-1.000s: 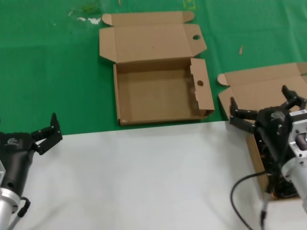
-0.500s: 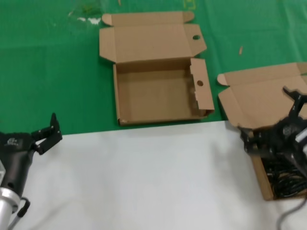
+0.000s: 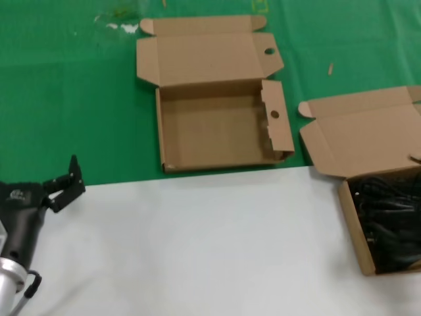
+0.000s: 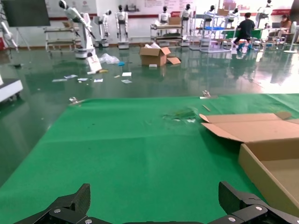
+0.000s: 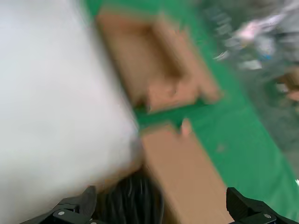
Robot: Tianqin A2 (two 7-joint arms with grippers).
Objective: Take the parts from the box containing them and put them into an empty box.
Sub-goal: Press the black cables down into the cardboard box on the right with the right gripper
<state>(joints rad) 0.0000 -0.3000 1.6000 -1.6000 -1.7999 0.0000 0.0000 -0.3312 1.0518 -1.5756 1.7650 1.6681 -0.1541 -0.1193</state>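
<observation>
Your right tool (image 5: pixel 154 210) gapes wide, holding nothing, above the cords (image 3: pixel 388 220); tangled loops could drag neighbours out. Left tool (image 3: pixel 62 181) idles open at the desk (image 3: pixel 197 243) edge.

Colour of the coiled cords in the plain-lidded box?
Black coiled power cords; clearest in the head view.

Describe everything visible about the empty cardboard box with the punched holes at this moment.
The empty box is a shallow brown cardboard mailer lying open on the green cloth, its near edge close to where the white surface begins. Its lid is folded back flat away from the robot, with a round hole in the lid flap; a second hole shows in the notched side flap standing on the robot's right. Nothing lies inside and no gripper touches it.
</observation>
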